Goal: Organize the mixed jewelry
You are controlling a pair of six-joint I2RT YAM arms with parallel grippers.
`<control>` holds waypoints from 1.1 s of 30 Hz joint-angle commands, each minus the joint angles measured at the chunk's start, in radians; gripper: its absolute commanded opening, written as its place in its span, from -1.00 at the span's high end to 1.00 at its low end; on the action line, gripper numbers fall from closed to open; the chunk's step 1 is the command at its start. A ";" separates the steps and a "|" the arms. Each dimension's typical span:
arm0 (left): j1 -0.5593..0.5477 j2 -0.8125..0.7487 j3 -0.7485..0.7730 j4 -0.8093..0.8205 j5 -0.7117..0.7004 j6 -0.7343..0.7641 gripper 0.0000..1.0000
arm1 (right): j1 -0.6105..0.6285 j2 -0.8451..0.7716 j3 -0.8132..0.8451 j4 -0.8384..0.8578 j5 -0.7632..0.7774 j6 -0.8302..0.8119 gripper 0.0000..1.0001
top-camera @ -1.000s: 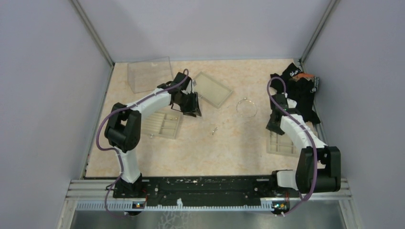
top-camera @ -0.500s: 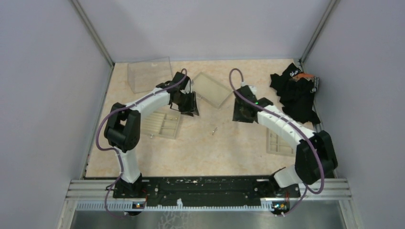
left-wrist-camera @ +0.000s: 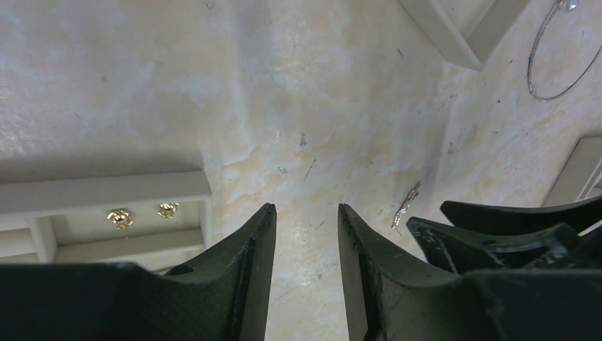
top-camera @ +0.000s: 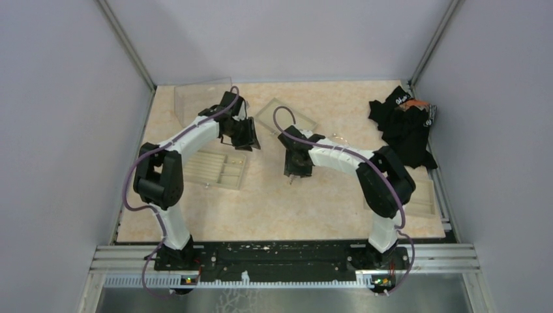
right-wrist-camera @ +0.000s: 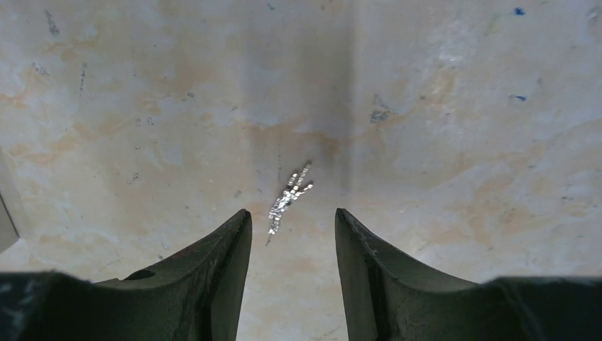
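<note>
Viewing from above: the right gripper [top-camera: 297, 171] hangs directly over a small silvery piece [top-camera: 291, 180] lying mid-table [top-camera: 274, 208]. The left gripper [top-camera: 248, 138] hovers beyond the compartmented tray [top-camera: 218, 168]. The black cloth heap [top-camera: 407, 127] sits far right.
Left wrist view: the left gripper [left-wrist-camera: 305, 209] shows jaws narrowly parted with nothing between them, over bare table. The wire loop [left-wrist-camera: 561, 60] lies at upper right, well apart from the silvery piece [left-wrist-camera: 406, 206]. Two gold studs [left-wrist-camera: 121, 217] sit in one tray compartment.
Right wrist view: the right gripper [right-wrist-camera: 291, 217] shows jaws part-open and empty. The silvery piece [right-wrist-camera: 289, 195] lies flat just ahead of the gap between the tips.
Step in hand: judged to be the approach for picking up the silvery piece.
Next move: likely a straight descent until both tips meet the table either side of the piece, then a close. The piece is thin and could slip out.
View differences: only the left wrist shows the studs and the loop plainly, and only the right wrist shows how the piece lines up with the jaws.
</note>
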State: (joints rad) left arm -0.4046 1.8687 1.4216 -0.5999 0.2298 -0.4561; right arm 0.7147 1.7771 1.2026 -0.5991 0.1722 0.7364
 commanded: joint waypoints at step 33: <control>0.049 -0.085 -0.041 0.011 0.054 0.014 0.14 | 0.078 0.212 0.163 -0.124 0.108 0.219 0.66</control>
State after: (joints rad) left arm -0.3626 1.8286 1.3914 -0.6022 0.2676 -0.4477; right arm 0.7811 1.9427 1.3426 -0.7296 0.2695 0.9470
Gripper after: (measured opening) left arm 0.432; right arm 0.206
